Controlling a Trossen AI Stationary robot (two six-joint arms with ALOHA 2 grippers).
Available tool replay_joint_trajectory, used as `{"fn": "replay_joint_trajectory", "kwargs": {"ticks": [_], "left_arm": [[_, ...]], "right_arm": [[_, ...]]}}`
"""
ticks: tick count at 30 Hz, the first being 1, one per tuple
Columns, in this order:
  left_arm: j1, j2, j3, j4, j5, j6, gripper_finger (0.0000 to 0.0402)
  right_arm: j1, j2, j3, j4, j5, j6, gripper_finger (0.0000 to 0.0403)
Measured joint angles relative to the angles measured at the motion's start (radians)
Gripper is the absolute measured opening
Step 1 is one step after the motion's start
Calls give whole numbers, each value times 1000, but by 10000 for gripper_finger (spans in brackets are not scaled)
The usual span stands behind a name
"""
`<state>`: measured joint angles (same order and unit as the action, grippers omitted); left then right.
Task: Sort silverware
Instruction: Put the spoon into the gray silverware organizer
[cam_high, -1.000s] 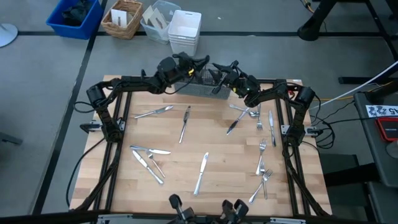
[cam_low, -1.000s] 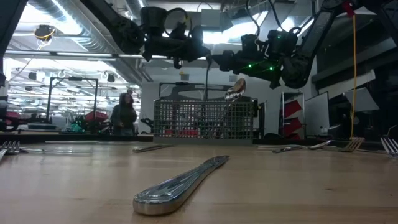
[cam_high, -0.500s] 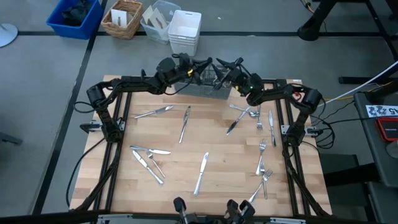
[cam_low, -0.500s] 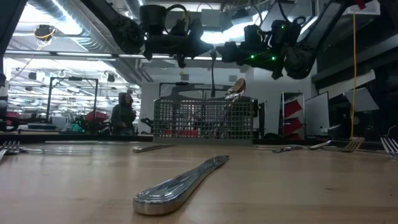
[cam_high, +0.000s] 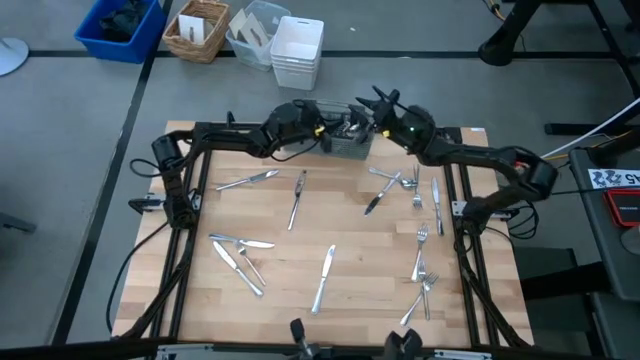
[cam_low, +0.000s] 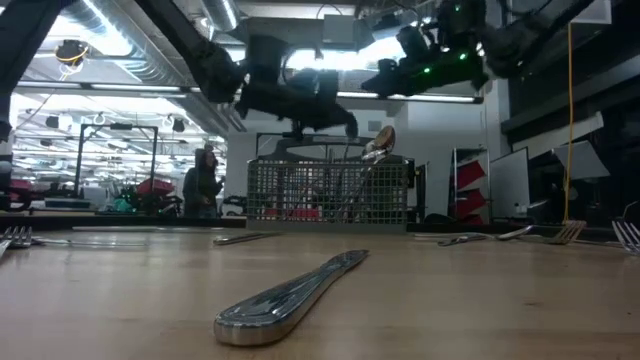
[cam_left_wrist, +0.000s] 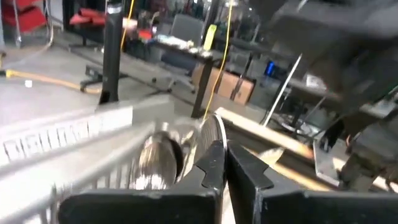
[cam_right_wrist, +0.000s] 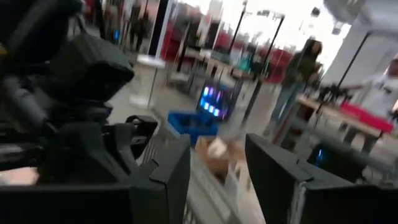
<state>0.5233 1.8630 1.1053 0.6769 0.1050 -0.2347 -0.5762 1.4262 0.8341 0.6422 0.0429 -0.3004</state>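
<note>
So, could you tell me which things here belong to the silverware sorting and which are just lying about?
Belonging to the job:
- silverware scattered on the table
- mesh caddy, a spoon already in it
- left gripper and right gripper above the caddy

Just lying about, on the floor beyond the table:
- blue bin
- wicker basket
- white crate

Both our hands crowd above the wire caddy (cam_high: 345, 143); the left hand (cam_high: 322, 127) and right hand (cam_high: 377, 100) hem it in. Scattered silverware (cam_high: 324, 276) dots the worktop (cam_high: 350, 240), with open wood between pieces.
</note>
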Motion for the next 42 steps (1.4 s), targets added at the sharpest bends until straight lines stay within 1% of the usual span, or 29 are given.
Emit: {"fn": "replay_joint_trajectory", "kwargs": {"ticks": [3, 7, 10, 14, 19, 22, 25, 30, 33, 36, 39, 42], "left_arm": [[1, 34, 0, -3, -1, -1, 3], [1, 48, 0, -8, -4, 3, 4], [-3, 48, 0, -2, -4, 53, 13], [-11, 48, 1, 19, -4, 106, 53], [-13, 45, 1, 15, -4, 112, 112], [-15, 30, 1, 20, -4, 108, 131], [-15, 0, 1, 19, -3, 112, 137], [-25, -40, 2, 12, 20, 107, 139], [-39, -65, 2, 8, 22, 107, 139], [-59, -84, 2, -26, 23, 112, 139], [-77, -94, 2, -60, 23, 113, 139], [-94, -94, 2, -91, 24, 108, 139]], "right_arm": [[0, -77, 0, -173, 0, 0, 156], [0, -163, 1, -389, 0, 0, 156], [0, -204, 1, -524, -1, 3, 156], [0, -222, 1, -662, -30, 56, 156], [1, -218, 1, -842, -102, 64, 156], [1, -218, 1, -955, -123, 44, 156], [1, -217, 1, -1054, -122, -10, 156], [1, -217, 1, -1147, -123, -94, 156], [1, -217, 1, -1169, -122, -90, 156], [1, -217, 1, -1203, -108, -10, 156], [0, -214, -18, -1223, -48, 71, 156], [-1, -213, -68, -1231, 27, 136, 156]]}}
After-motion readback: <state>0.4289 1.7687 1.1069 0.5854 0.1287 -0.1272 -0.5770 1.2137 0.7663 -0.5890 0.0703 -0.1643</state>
